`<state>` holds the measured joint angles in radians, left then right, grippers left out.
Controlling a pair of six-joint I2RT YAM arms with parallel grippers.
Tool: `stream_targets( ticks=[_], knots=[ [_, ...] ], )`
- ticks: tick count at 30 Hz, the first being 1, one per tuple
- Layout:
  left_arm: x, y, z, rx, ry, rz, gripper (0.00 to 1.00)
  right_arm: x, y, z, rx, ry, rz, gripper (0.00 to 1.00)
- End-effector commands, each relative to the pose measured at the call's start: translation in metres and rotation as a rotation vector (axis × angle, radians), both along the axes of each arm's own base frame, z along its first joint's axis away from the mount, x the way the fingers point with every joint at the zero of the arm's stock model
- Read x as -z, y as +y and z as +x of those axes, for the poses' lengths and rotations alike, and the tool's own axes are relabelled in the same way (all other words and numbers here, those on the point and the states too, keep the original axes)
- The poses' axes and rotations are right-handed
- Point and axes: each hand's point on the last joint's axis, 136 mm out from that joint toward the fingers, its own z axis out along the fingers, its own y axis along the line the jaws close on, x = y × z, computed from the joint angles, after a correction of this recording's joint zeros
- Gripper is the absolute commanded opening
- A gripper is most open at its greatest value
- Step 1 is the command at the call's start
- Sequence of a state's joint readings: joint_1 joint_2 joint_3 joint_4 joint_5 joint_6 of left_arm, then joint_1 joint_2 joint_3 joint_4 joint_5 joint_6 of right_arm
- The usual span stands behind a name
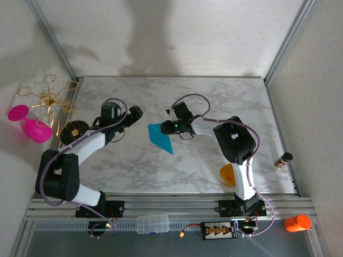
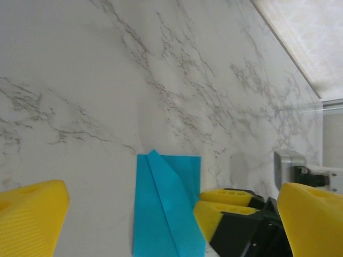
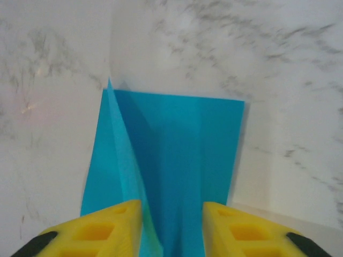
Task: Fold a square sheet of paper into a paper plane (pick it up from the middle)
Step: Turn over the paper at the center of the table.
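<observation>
The teal-blue sheet of paper lies partly folded on the marble table, with one diagonal flap creased over it. In the left wrist view the paper sits between and beyond my wide-open left gripper, which holds nothing. From above, the left gripper hovers just left of the sheet. My right gripper is at the sheet's right edge, and its yellow fingers show there. Its jaws stand apart, straddling a raised fold of the paper.
An orange bowl sits by the right arm's base. A pink vessel, a gold wire stand and a black disc crowd the left edge. A small bottle stands at the right edge.
</observation>
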<state>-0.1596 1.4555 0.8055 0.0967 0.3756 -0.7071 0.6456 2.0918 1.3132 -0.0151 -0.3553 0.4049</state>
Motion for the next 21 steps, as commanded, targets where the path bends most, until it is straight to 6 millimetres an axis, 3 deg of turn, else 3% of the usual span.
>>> stream_targets(
  ticks=[1, 6, 17, 21],
  knots=[
    [-0.020, -0.003, 0.002, 0.027, -0.082, -0.028, 1.00, -0.008, 0.011, -0.007, -0.100, -0.020, 0.049, 0.29],
    [-0.020, -0.004, 0.000, 0.028, -0.082, -0.038, 0.99, -0.011, 0.012, -0.010, -0.130, -0.028, 0.075, 0.22],
    [-0.026, -0.007, -0.004, 0.032, -0.088, -0.068, 1.00, -0.010, 0.013, -0.019, -0.177, -0.031, 0.104, 0.23],
    [-0.030, -0.010, -0.006, 0.048, -0.090, -0.089, 0.99, -0.022, 0.011, -0.018, -0.168, -0.075, 0.131, 0.07]
  ],
)
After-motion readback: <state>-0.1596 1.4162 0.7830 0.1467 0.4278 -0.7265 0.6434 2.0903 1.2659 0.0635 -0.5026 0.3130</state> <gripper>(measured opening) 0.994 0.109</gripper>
